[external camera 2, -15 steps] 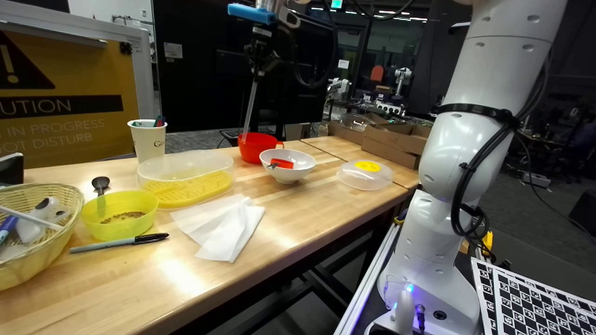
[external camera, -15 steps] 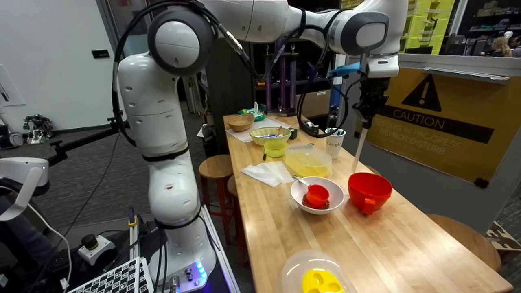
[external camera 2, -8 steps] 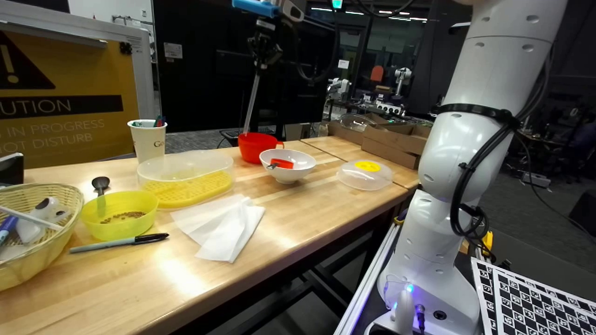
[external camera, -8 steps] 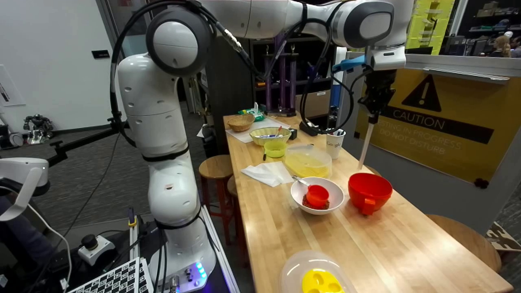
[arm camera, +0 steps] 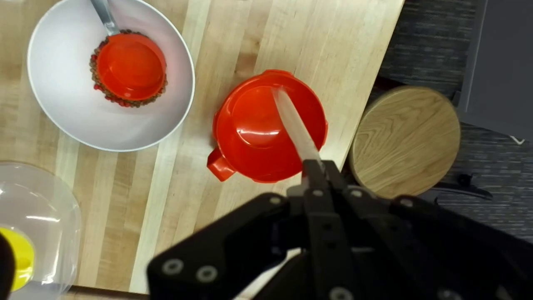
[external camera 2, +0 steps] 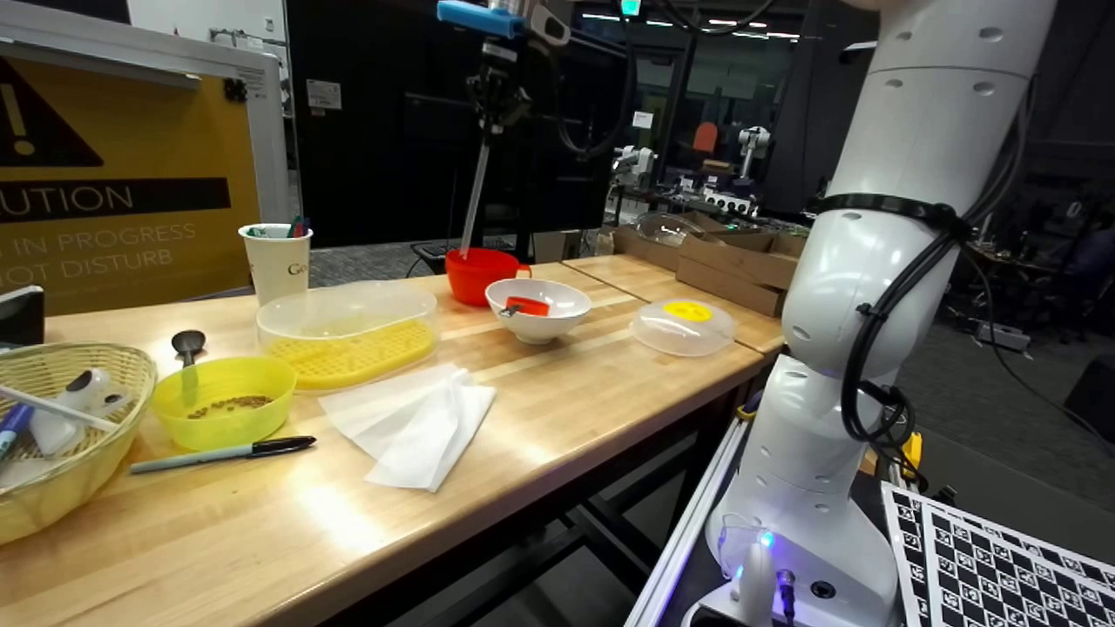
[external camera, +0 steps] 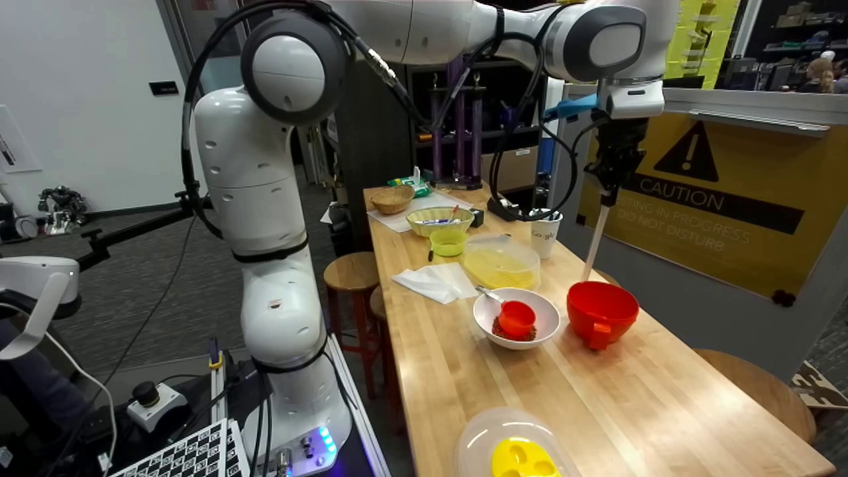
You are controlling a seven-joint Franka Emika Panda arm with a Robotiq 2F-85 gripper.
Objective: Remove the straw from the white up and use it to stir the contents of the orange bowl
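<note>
My gripper (external camera: 607, 199) is shut on the top end of a long translucent straw (external camera: 595, 244), which hangs down slightly tilted. The gripper also shows in an exterior view (external camera 2: 490, 129) and in the wrist view (arm camera: 318, 164). The orange-red bowl (external camera: 601, 310) with a handle stands below on the table. In the wrist view the straw (arm camera: 293, 123) crosses over the bowl (arm camera: 250, 125), whose inside is plain red. The straw's lower end is at the bowl's rim; I cannot tell if it is inside. The white cup (external camera 2: 279, 266) stands farther back, holding pens.
A white bowl (external camera: 487, 311) with a red scoop (external camera: 517, 319) stands beside the orange-red bowl. A lidded yellow container (external camera: 501, 262), a napkin (external camera 2: 427, 427), a yellow-green bowl (external camera 2: 226, 427), and a clear lid (external camera: 474, 440) lie on the table. A stool (arm camera: 406, 141) is past the edge.
My gripper and the straw have barely moved sideways. The straw first rose a little, then came down slightly in the last half second. The bowls have not moved.
</note>
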